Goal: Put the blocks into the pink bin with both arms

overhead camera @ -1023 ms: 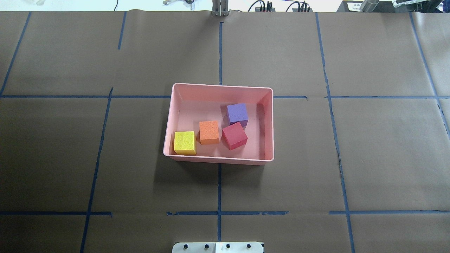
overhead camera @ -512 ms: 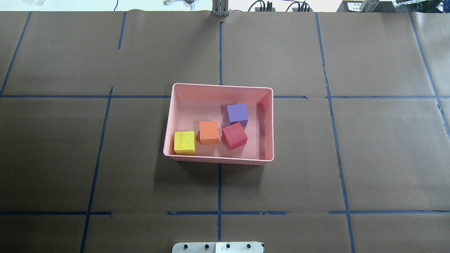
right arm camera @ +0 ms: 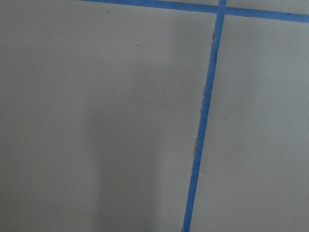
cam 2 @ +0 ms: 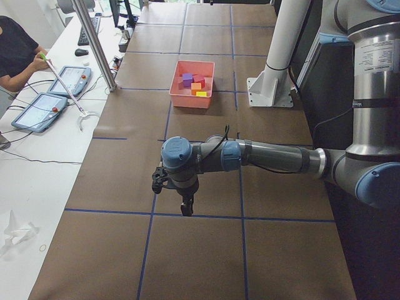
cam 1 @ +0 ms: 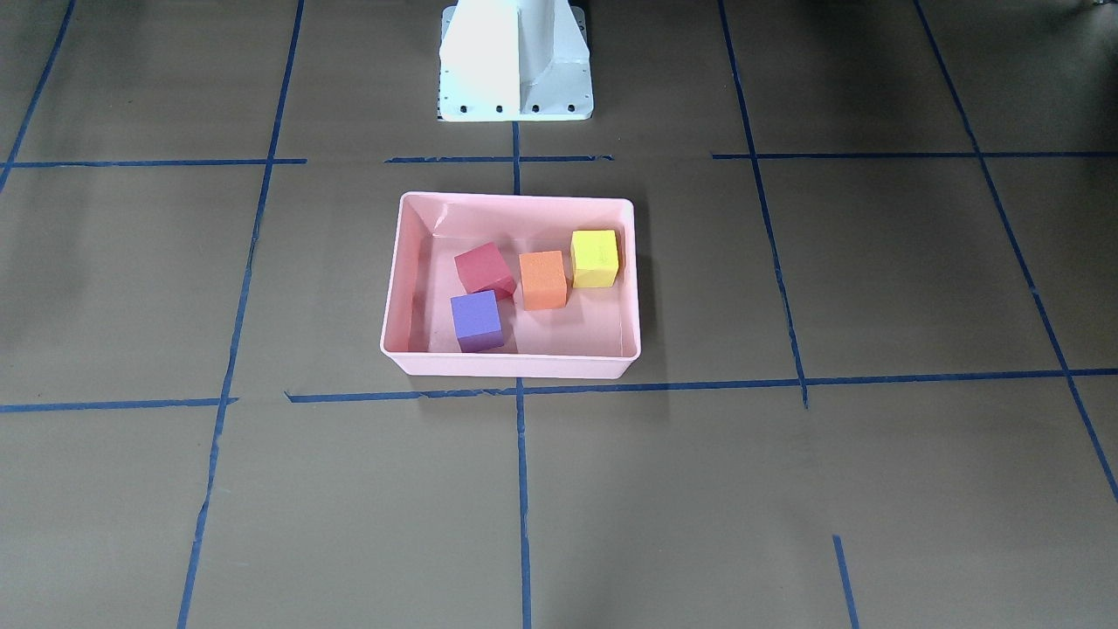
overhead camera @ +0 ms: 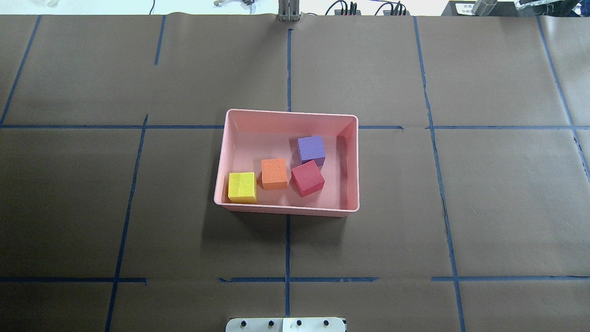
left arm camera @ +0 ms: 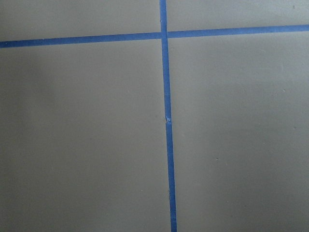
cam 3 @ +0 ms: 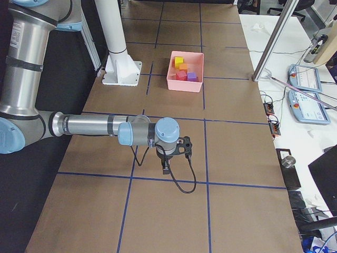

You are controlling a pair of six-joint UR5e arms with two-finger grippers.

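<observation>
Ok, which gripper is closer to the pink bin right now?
Neither, as far as I can tell. The left gripper hangs over the table far out to the left of the bin; the right gripper sits about as far out to its right.

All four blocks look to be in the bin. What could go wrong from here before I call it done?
1. The right gripper hangs well above the table, with a black cable looping below it. A sideways move might snag the cable.
2. The left gripper also hangs well above it but could scuff the brown paper if it sweeps low.
3. The yellow block, orange block, red block and purple block lie close together in the pink bin. Another reach in may jostle them.
</observation>
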